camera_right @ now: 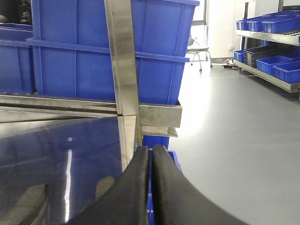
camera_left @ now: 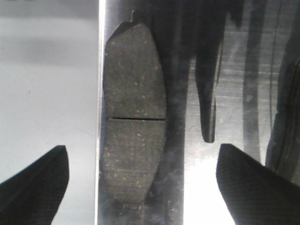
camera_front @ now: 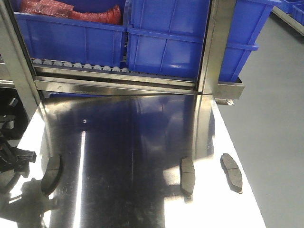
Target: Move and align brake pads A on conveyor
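Note:
Four brake pads A lie on a shiny steel conveyor (camera_front: 142, 142): one at its left edge (camera_front: 51, 173), one just right of that, one right of the middle (camera_front: 187, 175), one near the right edge (camera_front: 231, 172). In the left wrist view a dark-grey pad (camera_left: 133, 117) with a thin groove across it lies flat along the conveyor's edge. My left gripper (camera_left: 141, 149) hovers open over its near end, one finger on each side, not touching. My right gripper (camera_right: 151, 151) is shut with nothing in it, raised above the conveyor's right edge.
Blue bins (camera_front: 166, 38) stand on a roller rack behind the conveyor, one holding red bags (camera_front: 71, 12). A steel post (camera_front: 213, 47) rises at the back right. Grey floor (camera_front: 275, 118) lies to the right. Black cables (camera_front: 9, 156) hang at the left edge.

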